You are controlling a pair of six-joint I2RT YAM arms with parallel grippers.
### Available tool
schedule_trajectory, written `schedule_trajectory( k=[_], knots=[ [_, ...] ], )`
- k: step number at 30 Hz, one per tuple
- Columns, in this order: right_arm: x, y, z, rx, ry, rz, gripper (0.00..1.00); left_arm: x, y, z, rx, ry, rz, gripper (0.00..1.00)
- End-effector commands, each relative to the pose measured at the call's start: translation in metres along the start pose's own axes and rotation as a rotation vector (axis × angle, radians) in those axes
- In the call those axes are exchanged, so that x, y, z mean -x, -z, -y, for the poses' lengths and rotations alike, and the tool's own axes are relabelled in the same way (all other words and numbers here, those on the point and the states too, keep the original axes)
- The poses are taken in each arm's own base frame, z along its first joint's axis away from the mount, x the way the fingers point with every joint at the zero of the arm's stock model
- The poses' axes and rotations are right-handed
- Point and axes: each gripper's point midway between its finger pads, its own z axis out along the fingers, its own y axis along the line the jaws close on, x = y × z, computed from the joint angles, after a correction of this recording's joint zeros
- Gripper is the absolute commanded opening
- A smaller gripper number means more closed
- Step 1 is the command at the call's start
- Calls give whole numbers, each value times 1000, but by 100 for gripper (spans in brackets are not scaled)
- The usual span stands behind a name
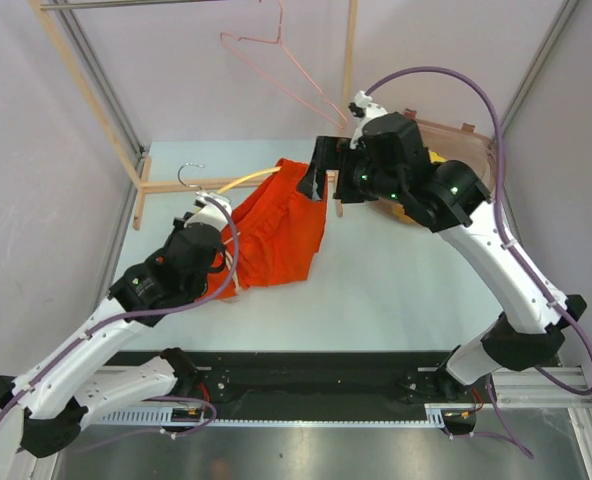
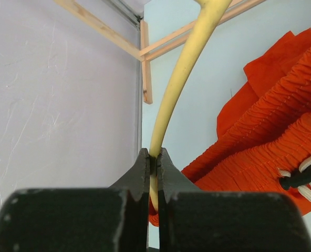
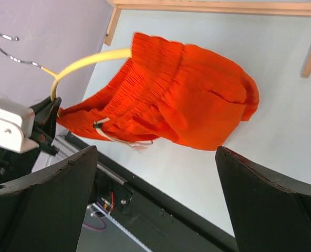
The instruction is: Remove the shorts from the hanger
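- My left pincer [image 2: 154, 157] clamps the yellow hanger [image 2: 171, 100] near its hook, steadying it.
- My right pincer [image 1: 314, 172] gapes wide above the orange-red shorts [image 3: 187, 100] draped on that hanger, ready to pull.

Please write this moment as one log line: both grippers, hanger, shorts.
left gripper: shut on yellow hanger | right gripper: open, over shorts | orange-red shorts: on hanger, partly lying on table

The left arm [image 1: 88, 345] and right arm [image 1: 498, 252] have white shells, black joints and purple cables [image 1: 446, 72]; the right gripper [image 1: 319, 168] is matte black.
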Motion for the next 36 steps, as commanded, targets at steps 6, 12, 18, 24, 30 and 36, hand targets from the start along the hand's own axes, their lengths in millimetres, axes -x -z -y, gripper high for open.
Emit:
schedule_trajectory(
  k=[6, 12, 18, 24, 30, 36],
  knots=[
    [17, -54, 6, -208, 48, 90, 95, 5, 6, -8, 106, 118, 112, 0],
    [17, -80, 10, -271, 102, 109, 86, -1, 8, -8, 88, 111, 127, 0],
    [10, -82, -4, -264, 153, 122, 83, -8, 7, -2, 63, 86, 114, 0],
    [20, -79, -25, -212, 179, 177, 86, -9, 8, -1, 46, 95, 120, 0],
    [26, -83, -23, -213, 127, 200, 74, -10, 6, 4, 37, 80, 113, 0],
    [20, -92, -21, -217, 106, 187, 65, -11, 8, 4, 20, 89, 121, 0]
  ],
)
